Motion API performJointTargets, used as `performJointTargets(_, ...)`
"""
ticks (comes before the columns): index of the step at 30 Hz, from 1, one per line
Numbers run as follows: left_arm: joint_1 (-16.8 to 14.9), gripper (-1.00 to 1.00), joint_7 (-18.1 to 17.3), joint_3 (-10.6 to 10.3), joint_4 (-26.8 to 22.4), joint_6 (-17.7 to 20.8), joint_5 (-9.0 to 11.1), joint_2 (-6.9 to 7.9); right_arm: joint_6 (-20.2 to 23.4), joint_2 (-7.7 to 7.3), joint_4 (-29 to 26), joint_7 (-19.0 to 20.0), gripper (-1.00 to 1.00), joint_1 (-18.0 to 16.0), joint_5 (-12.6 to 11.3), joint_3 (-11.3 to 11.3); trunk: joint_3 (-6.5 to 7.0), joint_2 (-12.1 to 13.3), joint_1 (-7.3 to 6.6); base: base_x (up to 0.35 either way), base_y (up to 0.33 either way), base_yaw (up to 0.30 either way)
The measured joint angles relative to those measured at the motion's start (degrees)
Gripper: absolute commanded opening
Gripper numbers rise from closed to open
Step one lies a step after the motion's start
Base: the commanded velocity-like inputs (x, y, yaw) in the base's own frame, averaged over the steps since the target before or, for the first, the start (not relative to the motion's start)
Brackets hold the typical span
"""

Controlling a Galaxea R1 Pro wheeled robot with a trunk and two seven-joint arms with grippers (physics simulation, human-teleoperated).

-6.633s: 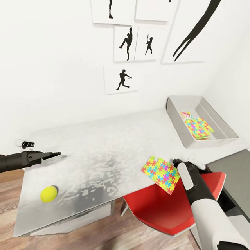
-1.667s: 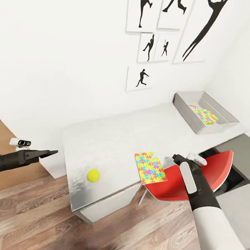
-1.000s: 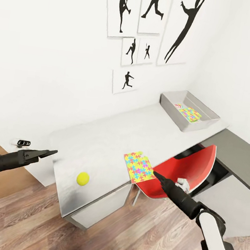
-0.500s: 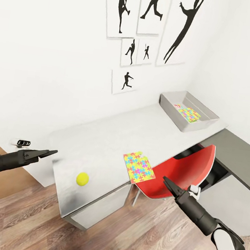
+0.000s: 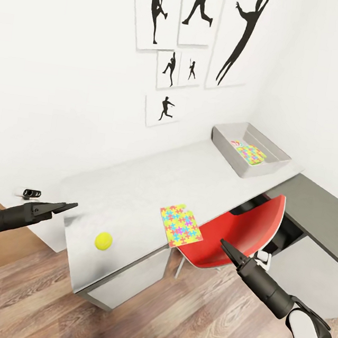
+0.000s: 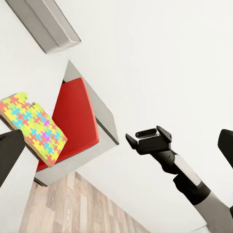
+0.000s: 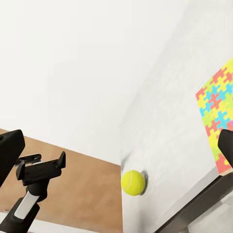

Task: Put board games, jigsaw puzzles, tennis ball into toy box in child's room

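From the head view, the table (image 5: 151, 180) runs along the white wall under a cluster of black silhouette prints (image 5: 195, 28). At its far end sits the toy box (image 5: 249, 156) with one jigsaw puzzle (image 5: 250, 153) lying inside it. A second jigsaw puzzle (image 5: 181, 226) lies flat at the table's near edge, one corner jutting past the edge, just beside the red chair (image 5: 235, 236) pushed under the table. The tennis ball (image 5: 103, 241) rests alone near the table's nearer end, well apart from the puzzle. The left gripper (image 5: 62, 207) hangs off the end of the table, empty, its fingers parted. The right gripper (image 5: 228, 249) hovers in front of the chair, below table height, holding nothing; its fingertips are wide apart.

In the left wrist view, the right gripper (image 6: 149, 137) appears across the room with its fingers spread wide and nothing between them. The near puzzle (image 6: 33, 126), the chair (image 6: 73, 124) and the toy box (image 6: 46, 24) show too.

In the right wrist view, the left gripper (image 7: 40, 165) stands with its fingers parted and empty. The tennis ball (image 7: 133, 182) sits on the table (image 7: 170, 121) near its end, with the puzzle (image 7: 217, 116) further along.
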Motion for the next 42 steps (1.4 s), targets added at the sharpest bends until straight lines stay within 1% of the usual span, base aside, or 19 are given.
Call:
performJointTargets(12,0.0,1.0,0.0,0.03,0.0,0.19,0.08,0.06,-0.08,0.0,0.19,0.15,1.0,0.0,-0.13,-0.07,0.06,0.0,0.0,0.0,-0.001,0.0)
performJointTargets(24,0.27,1.0,0.0,0.06,0.0,0.34,0.14,0.06,-0.08,0.07,0.2,0.25,1.0,0.0,-0.15,0.0,1.04,0.0,0.0,0.0,0.0,0.0)
performJointTargets(32,0.99,1.0,0.0,1.96,0.0,0.4,0.21,0.21,-0.08,0.19,0.2,0.33,1.0,0.0,-0.15,0.01,1.79,0.0,0.0,0.0,0.0,0.0)
performJointTargets(42,1.14,1.0,0.0,2.3,-0.11,0.42,0.38,0.4,-0.08,0.22,0.2,0.33,1.0,0.0,-0.15,0.01,2.72,0.0,0.0,0.0,0.0,0.0)
